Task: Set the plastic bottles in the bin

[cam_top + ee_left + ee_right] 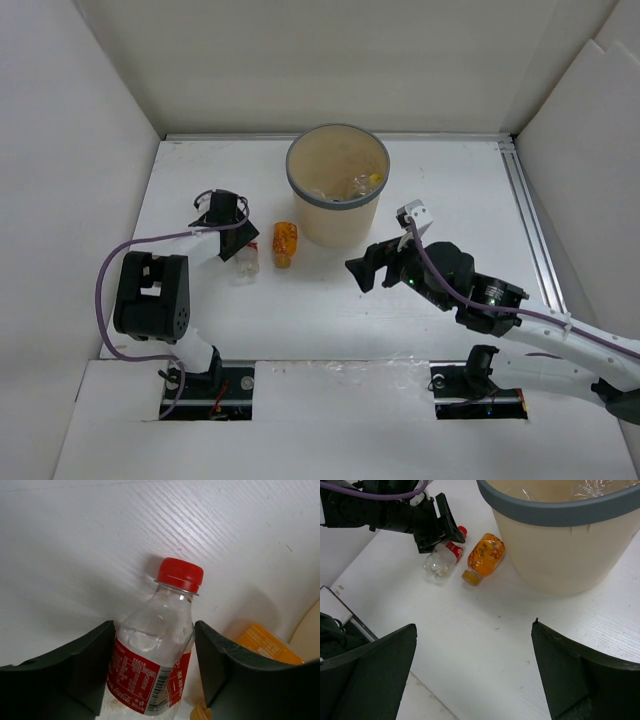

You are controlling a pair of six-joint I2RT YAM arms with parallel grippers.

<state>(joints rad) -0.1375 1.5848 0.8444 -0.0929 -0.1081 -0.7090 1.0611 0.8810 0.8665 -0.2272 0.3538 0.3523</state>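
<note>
Two bottles lie on the counter (450, 200), both left of the bin. Furthest left is a clear red-cap bottle (160, 615) on its side. The left fingers (85, 665) sit close on either side of its body, narrowed to about its width; can't tell if they actually press it. The left wrist cam shows its red label w/ barcode, while the top view shows only a small red patch there. Next, a short orange bottle (485, 555) lies just beside the bin (335, 225). The top and right wrist views show inside the bin: crumpled clear bottles (360, 183). The right fingers (370, 670) are spread wide over bare counter, holding nothing.
</note>
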